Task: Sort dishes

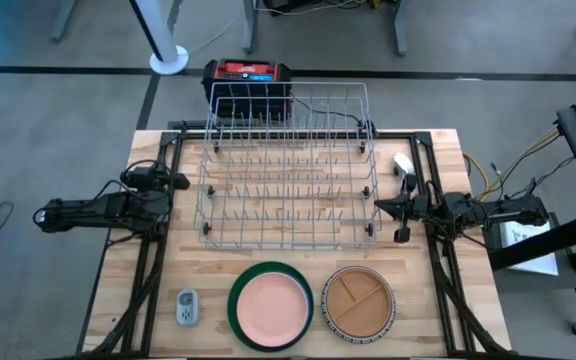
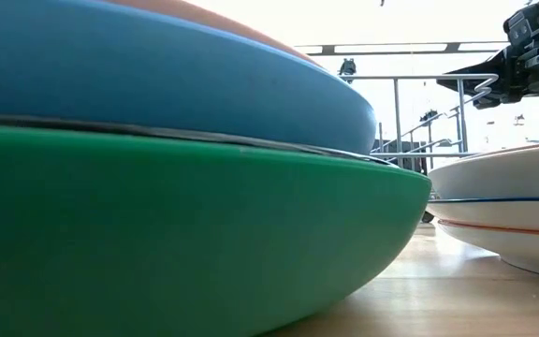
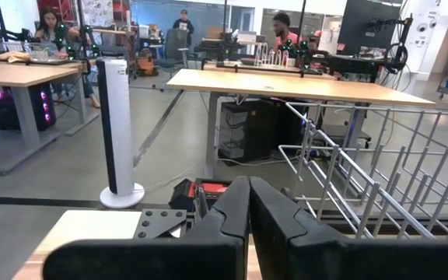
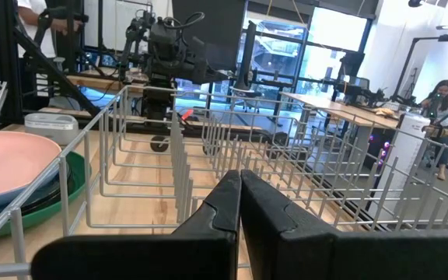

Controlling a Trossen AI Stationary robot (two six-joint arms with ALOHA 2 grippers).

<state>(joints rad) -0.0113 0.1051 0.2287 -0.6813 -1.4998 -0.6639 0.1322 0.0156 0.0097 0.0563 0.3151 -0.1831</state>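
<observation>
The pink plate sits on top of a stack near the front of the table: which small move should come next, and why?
Probably the left gripper should open and swing toward the pink plate. Both grippers are shut and parked beside the wire rack, which holds no dishes.

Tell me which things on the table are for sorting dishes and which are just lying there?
For the job:
pink plate on the green plate
tan dish
rack, still empty

Just lying about:
grey gadget
white item by the rack
red-and-black box behind the rack
</observation>
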